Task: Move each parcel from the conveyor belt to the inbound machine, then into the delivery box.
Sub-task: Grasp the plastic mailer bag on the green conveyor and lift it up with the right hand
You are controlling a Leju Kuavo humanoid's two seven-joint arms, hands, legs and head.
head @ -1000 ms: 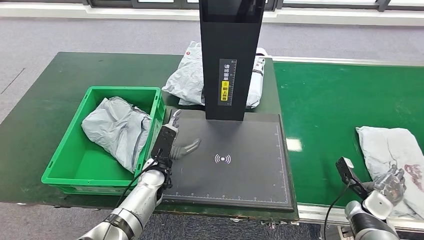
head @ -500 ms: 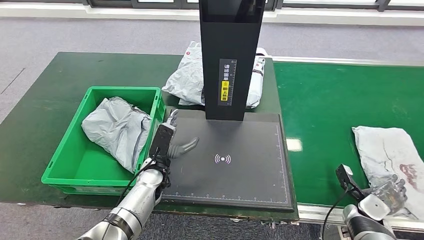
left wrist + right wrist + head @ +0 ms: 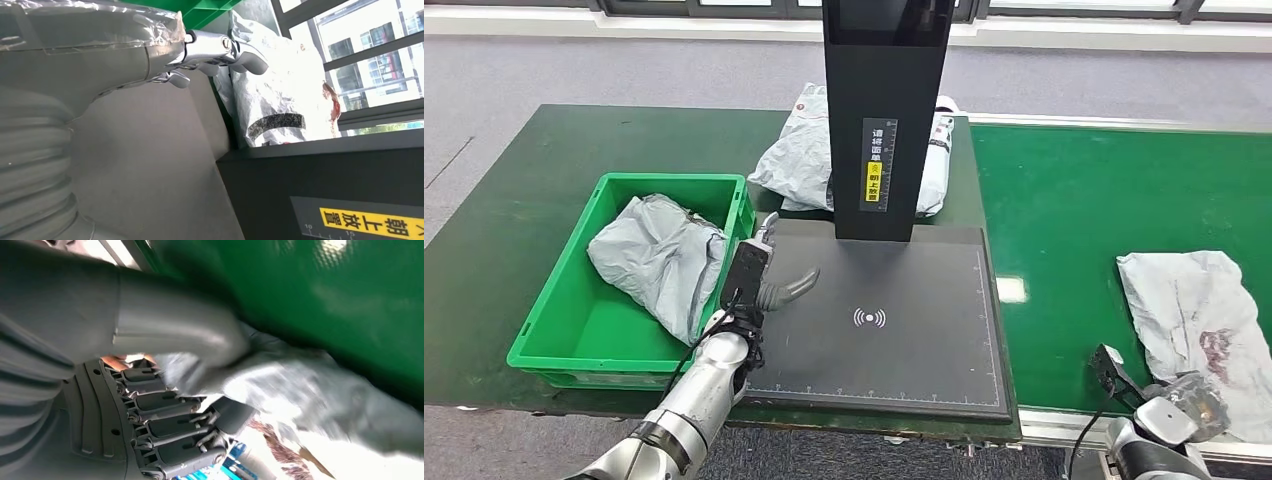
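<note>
A crumpled grey parcel (image 3: 1199,310) with a dark red smear lies on the green conveyor belt (image 3: 1094,190) at the far right. My right hand (image 3: 1192,393) is at its near edge. In the right wrist view the thumb (image 3: 200,340) lies over the parcel's film (image 3: 310,390) and the darker fingers (image 3: 170,430) sit on the other side; how tight the hold is I cannot tell. My left hand (image 3: 766,278) hovers with fingers apart and nothing in it over the left edge of the black inbound machine's plate (image 3: 904,350). The green delivery box (image 3: 529,345) holds one grey parcel (image 3: 659,262).
The machine's black column (image 3: 886,110) rises from the back of the plate, with grey and white parcels (image 3: 796,155) piled behind it, the same parcels (image 3: 280,95) showing past my left hand (image 3: 220,50). The dark green table (image 3: 514,180) extends left of the box.
The parcel on the belt has shifted left. My right hand has dropped lower and nearer, to the parcel's near edge. My left hand has barely moved.
</note>
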